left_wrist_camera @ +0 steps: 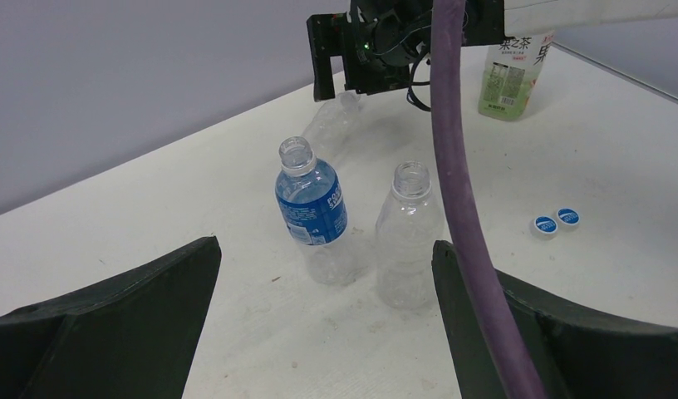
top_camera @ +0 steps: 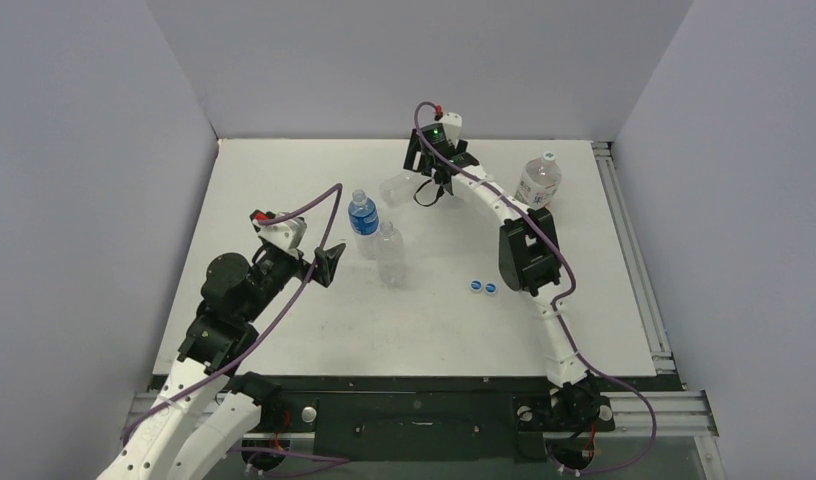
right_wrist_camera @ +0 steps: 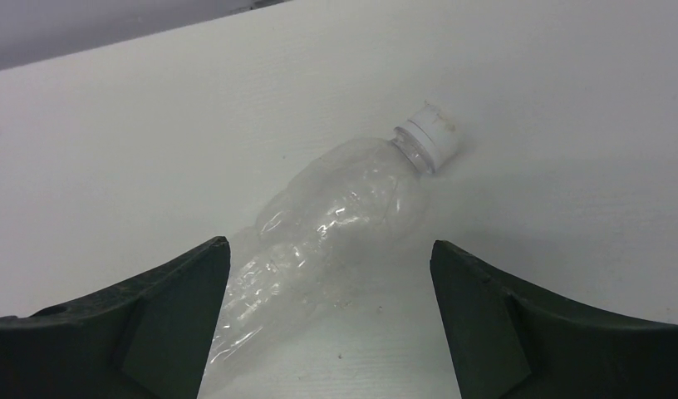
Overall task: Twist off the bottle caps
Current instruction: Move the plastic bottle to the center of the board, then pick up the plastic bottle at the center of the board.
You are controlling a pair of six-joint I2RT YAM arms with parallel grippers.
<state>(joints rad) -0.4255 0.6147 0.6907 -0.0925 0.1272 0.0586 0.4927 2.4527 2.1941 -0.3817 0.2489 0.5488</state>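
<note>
A blue-labelled bottle [top_camera: 362,222] [left_wrist_camera: 312,208] and a plain clear bottle [top_camera: 389,255] [left_wrist_camera: 409,237] stand upright mid-table with open necks. Two blue bottle caps [top_camera: 475,286] [top_camera: 491,289] [left_wrist_camera: 544,224] lie loose to their right. Another plain bottle [top_camera: 396,188] [right_wrist_camera: 336,224] lies on its side at the back, white cap [right_wrist_camera: 429,135] on. My right gripper [top_camera: 436,188] [right_wrist_camera: 329,243] hangs open over its base end, the bottle nearer the left finger. My left gripper [top_camera: 329,262] [left_wrist_camera: 326,243] is open, empty, just left of the upright pair.
A wider bottle with an orange-and-green label [top_camera: 539,180] [left_wrist_camera: 514,75] stands capped at the back right. A purple cable [left_wrist_camera: 456,191] crosses the left wrist view. Grey walls close the table [top_camera: 284,330] on three sides; a rail runs along its right edge.
</note>
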